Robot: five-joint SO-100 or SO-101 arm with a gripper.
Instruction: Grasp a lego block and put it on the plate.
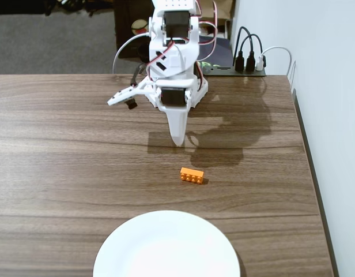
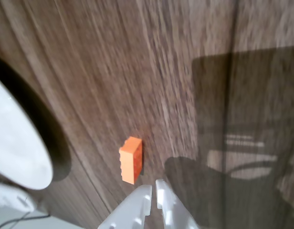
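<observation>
In the wrist view I see, from the left, the white plate (image 2: 15,143) at the edge of the picture, then the orange lego block (image 2: 131,160) lying on the wooden table (image 2: 185,71) apart from the plate, and just to the right of the block the gripper (image 2: 153,194), whose two white fingertips (image 2: 143,196) are nearly pressed together and grasp nothing. In the fixed view the lego block (image 1: 192,175) lies on the table (image 1: 62,150) a little beyond the far rim of the plate (image 1: 166,248), not touching it, and the gripper (image 1: 177,138) hangs further behind the block with its tip pointing down at the wood.
</observation>
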